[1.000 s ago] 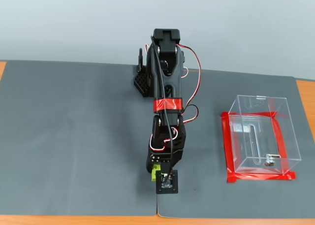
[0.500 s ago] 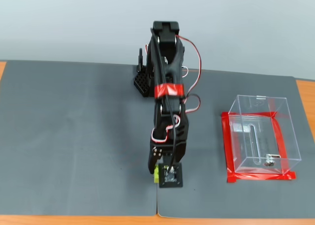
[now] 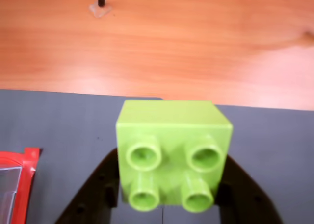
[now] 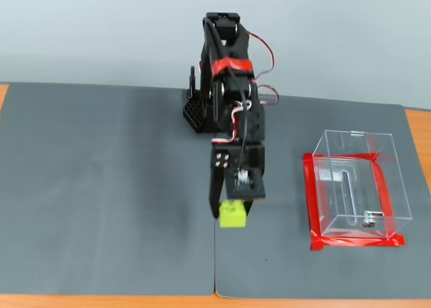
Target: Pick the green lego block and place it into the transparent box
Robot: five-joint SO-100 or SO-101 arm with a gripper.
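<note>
The green lego block [image 3: 171, 153] fills the middle of the wrist view, studs toward the camera, clamped between the two black fingers [image 3: 98, 189] of my gripper [image 3: 169, 194]. In the fixed view the gripper [image 4: 232, 210] hangs above the grey mat with the lime block [image 4: 233, 215] held at its tip, lifted off the surface. The transparent box [image 4: 357, 187] stands to the right on red tape, well apart from the gripper. Only a corner of the box and its tape [image 3: 14, 185] shows at the wrist view's lower left.
The grey mat [image 4: 101, 187] covers the table, with an orange wooden edge [image 4: 135, 300] along the front. The arm's black base [image 4: 199, 109] stands at the back centre. A small clear stand with a black pin [image 3: 100, 3] sits on the wood.
The arm has folded back and risen, lifting the green block off the mat near the front edge and carrying it up and toward the base.
</note>
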